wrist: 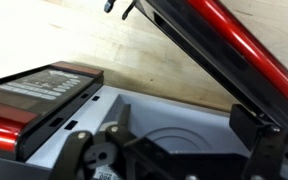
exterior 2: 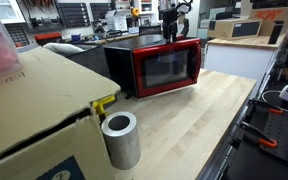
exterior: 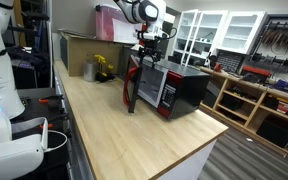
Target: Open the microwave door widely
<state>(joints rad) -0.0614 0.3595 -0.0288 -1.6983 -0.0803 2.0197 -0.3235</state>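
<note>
The microwave (exterior: 187, 90) stands on the wooden countertop, with a black casing (exterior 2: 119, 57) and a red front. Its door (exterior: 132, 88) is swung out from the front and shows as a red frame around dark glass (exterior 2: 167, 68). My gripper (exterior: 150, 47) hangs just above the microwave's top front edge (exterior 2: 170, 33). In the wrist view the gripper (wrist: 184, 125) is open with nothing between its fingers. It looks down into the grey cavity with the turntable (wrist: 169, 128). The red control panel (wrist: 39, 95) is at the left and the door's red edge (wrist: 224, 50) at the upper right.
A brown cardboard box (exterior 2: 34, 110) stands on the countertop (exterior: 134, 140), with a grey cylinder (exterior 2: 120, 140) and a yellow object (exterior 2: 104, 103) beside it. The countertop ends in an edge near the microwave (exterior: 219, 128). Shelving and workbenches (exterior: 254, 100) stand beyond.
</note>
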